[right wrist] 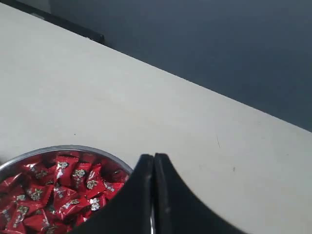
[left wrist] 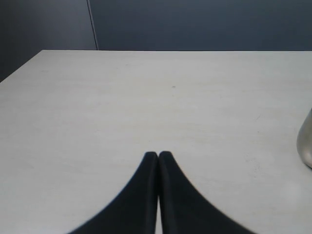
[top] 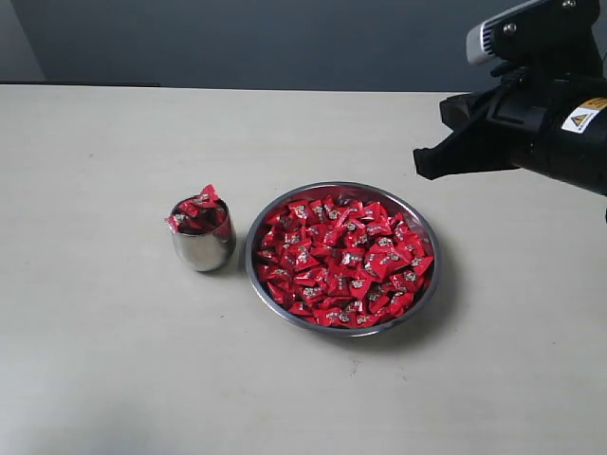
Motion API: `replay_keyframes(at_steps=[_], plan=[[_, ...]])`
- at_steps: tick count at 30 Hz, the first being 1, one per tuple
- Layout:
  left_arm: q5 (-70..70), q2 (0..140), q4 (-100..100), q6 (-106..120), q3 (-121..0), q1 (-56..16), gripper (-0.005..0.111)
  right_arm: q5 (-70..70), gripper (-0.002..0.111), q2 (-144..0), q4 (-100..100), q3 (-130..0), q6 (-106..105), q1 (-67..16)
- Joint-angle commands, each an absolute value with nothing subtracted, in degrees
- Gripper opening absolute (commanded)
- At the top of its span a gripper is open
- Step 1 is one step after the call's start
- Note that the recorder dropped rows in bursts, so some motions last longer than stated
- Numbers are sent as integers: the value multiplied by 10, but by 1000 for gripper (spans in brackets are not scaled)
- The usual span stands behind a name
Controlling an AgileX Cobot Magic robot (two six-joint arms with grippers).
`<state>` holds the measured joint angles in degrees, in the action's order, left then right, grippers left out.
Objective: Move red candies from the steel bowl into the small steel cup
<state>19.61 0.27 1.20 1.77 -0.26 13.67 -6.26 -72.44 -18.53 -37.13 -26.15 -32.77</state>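
The steel bowl (top: pixel 426 233) sits at the table's middle, heaped with red candies (top: pixel 343 260). Just to its left stands the small steel cup (top: pixel 203 248), with a few red candies (top: pixel 199 209) piled at its mouth. My right gripper (top: pixel 424 163) hovers above and to the right of the bowl, shut with nothing between its fingers. In the right wrist view the right gripper (right wrist: pixel 154 157) shows black fingers pressed together over the steel bowl's rim (right wrist: pixel 58 148) and the red candies (right wrist: pixel 58 187). My left gripper (left wrist: pixel 158 154) is shut and empty over bare table, the small steel cup's side (left wrist: pixel 305 145) at the picture's edge.
The pale table (top: pixel 114 360) ends at a dark wall along the back. The right arm's black body and its camera housing (top: pixel 531 28) fill the upper right of the exterior view. The left arm is out of the exterior view.
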Motion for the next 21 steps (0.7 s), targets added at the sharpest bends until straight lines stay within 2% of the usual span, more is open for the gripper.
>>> replay_keyframes(at_steps=[1,9,21], plan=[[191,0,13,17,0,131,0,-62,-1,-713,-178,-367,-304,-324],[191,0,13,17,0,131,0,-56,-1,-686,-224,-367,-305,-305],[191,0,13,17,0,131,0,132,-1,-550,-271,-367,-300,-96]])
